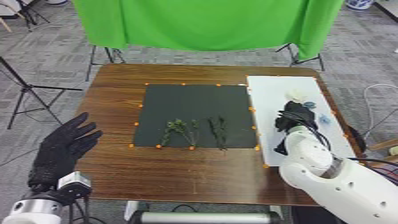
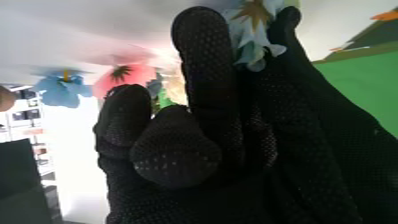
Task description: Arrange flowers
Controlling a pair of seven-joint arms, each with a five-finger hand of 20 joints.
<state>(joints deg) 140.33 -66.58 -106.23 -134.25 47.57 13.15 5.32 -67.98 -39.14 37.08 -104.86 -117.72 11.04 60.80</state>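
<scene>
A brown wooden bench [image 1: 178,175] is standing on grey patterned carpet [image 1: 213,56], and beyond its far edge a bright green cloth [image 1: 209,22] is hanging, with thin black legs showing below it on both sides. A black tripod [image 1: 27,86] is standing to the left of the bench, while a blue-and-white pot [image 1: 360,4] is sitting on the floor at the far right. In the right wrist view, shelves [image 2: 35,131] are holding small items beside a glaring white area.
</scene>
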